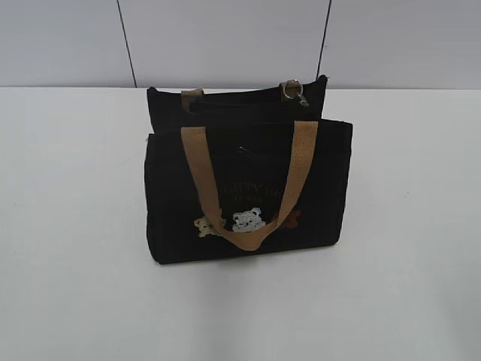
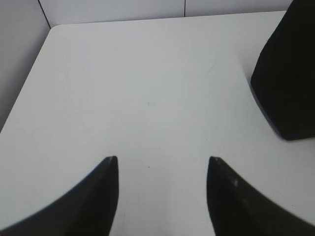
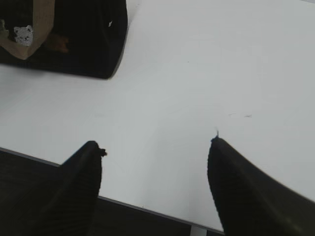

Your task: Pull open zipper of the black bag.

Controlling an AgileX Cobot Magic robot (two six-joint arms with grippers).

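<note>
The black bag (image 1: 248, 180) stands upright in the middle of the white table, its tan handle hanging down its front over small bear patches. The zipper (image 1: 240, 94) runs along the bag's top edge, with a silver ring pull (image 1: 294, 89) at its right end. Neither arm shows in the exterior view. My left gripper (image 2: 162, 160) is open over bare table, and the bag's side (image 2: 290, 78) lies ahead to its right. My right gripper (image 3: 155, 142) is open above the table's front edge, with the bag's corner (image 3: 78, 39) ahead to its left. Nothing is between either pair of fingers.
The white table (image 1: 75, 226) spreads out on all sides of the bag. A pale panelled wall (image 1: 225, 37) rises just behind it. The table's front edge (image 3: 147, 206) runs under the right gripper, with dark space below.
</note>
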